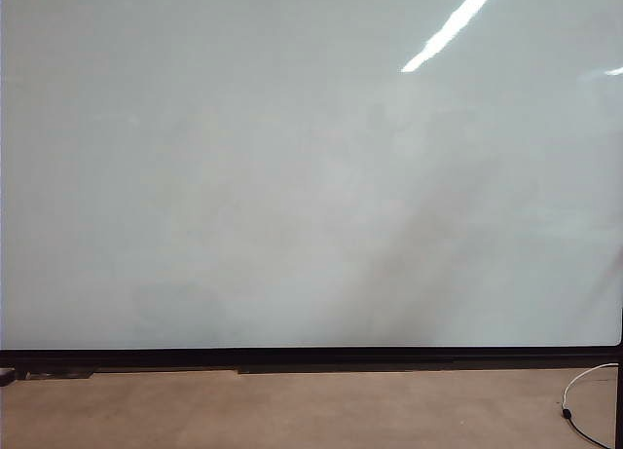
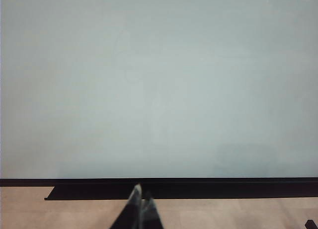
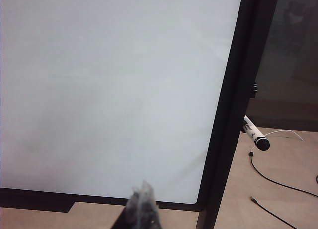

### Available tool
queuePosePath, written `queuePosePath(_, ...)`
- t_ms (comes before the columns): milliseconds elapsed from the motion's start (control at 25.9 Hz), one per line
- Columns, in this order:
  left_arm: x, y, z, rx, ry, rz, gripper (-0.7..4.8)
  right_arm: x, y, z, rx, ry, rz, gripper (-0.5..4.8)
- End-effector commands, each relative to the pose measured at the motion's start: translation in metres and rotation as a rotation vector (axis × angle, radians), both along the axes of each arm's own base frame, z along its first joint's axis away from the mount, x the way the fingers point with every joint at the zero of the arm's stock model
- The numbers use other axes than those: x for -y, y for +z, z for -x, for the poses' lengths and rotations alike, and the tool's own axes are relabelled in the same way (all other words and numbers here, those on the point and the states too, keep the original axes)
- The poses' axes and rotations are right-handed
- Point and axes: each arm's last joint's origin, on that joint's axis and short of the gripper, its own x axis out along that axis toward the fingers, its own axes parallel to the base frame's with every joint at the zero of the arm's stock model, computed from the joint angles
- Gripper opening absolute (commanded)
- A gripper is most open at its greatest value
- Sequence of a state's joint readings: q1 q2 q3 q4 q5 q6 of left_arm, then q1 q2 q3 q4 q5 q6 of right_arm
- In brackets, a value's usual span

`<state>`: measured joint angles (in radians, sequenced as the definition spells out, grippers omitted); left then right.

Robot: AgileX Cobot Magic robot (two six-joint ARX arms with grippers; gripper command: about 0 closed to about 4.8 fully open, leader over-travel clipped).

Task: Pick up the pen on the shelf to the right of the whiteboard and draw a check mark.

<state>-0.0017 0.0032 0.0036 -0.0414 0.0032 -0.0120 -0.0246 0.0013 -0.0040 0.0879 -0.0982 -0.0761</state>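
A: What does the whiteboard (image 1: 292,176) look like?

B: Very large and glossy white, with a thin black frame edge; in the exterior view it fills nearly the whole picture, with faint grey smudges across its middle and lower part and a bright streak of reflected light near its upper right; no drawn line shows on it in any view.

A: And the pen (image 3: 255,134)?

B: Only the right wrist view shows it; a small slim marker with a white barrel and a round black end, sticking out just beyond the board's right frame edge, tilted, its other end hidden behind the frame; I cannot tell what it rests on. A thin cable (image 3: 278,182) lies on the tan floor (image 1: 292,410) below it.

A: Where are the grippers?

B: The left gripper (image 2: 141,198) shows as two dark fingertips pressed together low in front of the board's bottom edge, holding nothing; the right gripper (image 3: 143,195) is a blurred dark tip before the board's lower right part, well apart from the pen, its fingers closed together and empty.
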Motion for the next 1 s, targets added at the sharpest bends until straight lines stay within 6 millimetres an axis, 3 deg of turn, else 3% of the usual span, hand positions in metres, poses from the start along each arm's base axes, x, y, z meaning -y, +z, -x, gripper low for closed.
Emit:
queuePosePath(39,0.0000,0.0023,0.0001,0.016,-0.001,-0.004,-0.04,0.0001,0.0029,0.0004,0.018,-0.003,-0.001,0.03)
queuePosePath(1005,0.0000,0.0023,0.0001,0.016,-0.001,-0.004,-0.05,0.0019,0.0072,0.0009,0.063,-0.060,-0.010,0.02)
